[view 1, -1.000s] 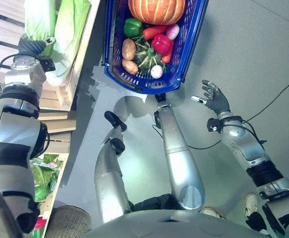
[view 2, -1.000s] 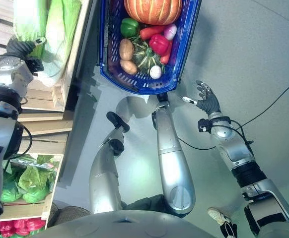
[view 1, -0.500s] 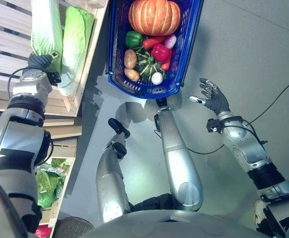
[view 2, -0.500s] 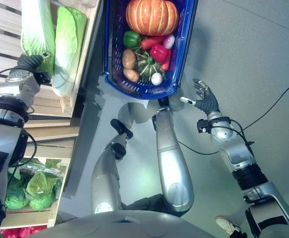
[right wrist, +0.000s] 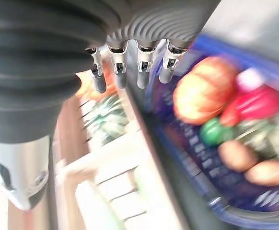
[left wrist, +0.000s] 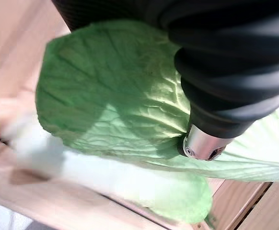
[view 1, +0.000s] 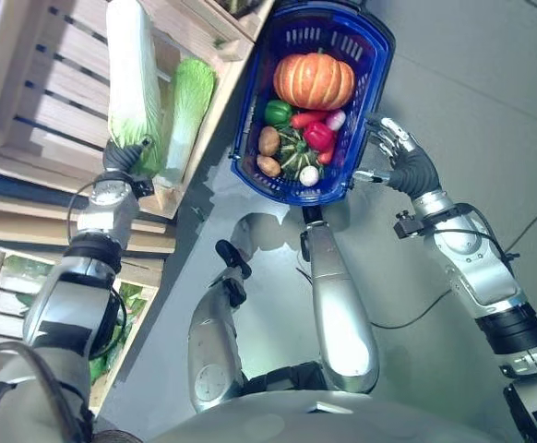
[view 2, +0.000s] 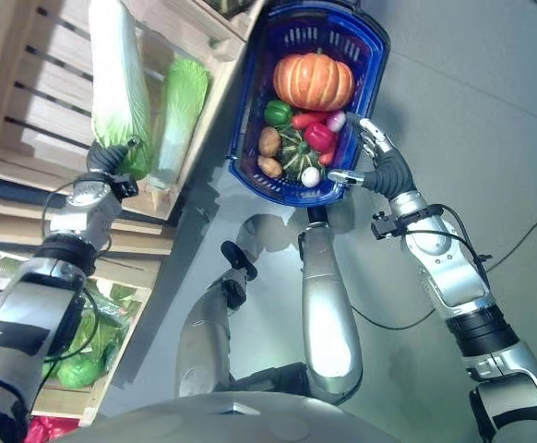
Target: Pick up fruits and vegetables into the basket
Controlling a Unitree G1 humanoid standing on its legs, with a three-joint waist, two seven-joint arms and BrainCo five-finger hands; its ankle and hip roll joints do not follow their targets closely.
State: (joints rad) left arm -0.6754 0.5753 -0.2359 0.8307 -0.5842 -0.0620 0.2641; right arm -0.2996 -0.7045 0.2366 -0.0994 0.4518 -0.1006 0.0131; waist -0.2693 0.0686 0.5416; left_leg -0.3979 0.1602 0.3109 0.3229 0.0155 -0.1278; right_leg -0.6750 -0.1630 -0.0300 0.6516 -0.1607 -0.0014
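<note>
One cabbage lies in the crate (view 1: pixel 56 111), left hand (view 1: pixel 121 157) clasping another above it; right hand (view 1: pixel 402 161) spread by basket (view 1: pixel 250 138).

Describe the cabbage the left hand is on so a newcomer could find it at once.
Start at the wooden crate left of the blue basket. One long cabbage lies in it; another is held up over it. The one meant is the cabbage farther from the basket, with the left hand at its leafy end; its neighbour lies untouched.

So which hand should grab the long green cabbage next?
Probably the left hand: it is already against the long green cabbage above the wooden crate. The right hand is over by the blue plastic basket.
</note>
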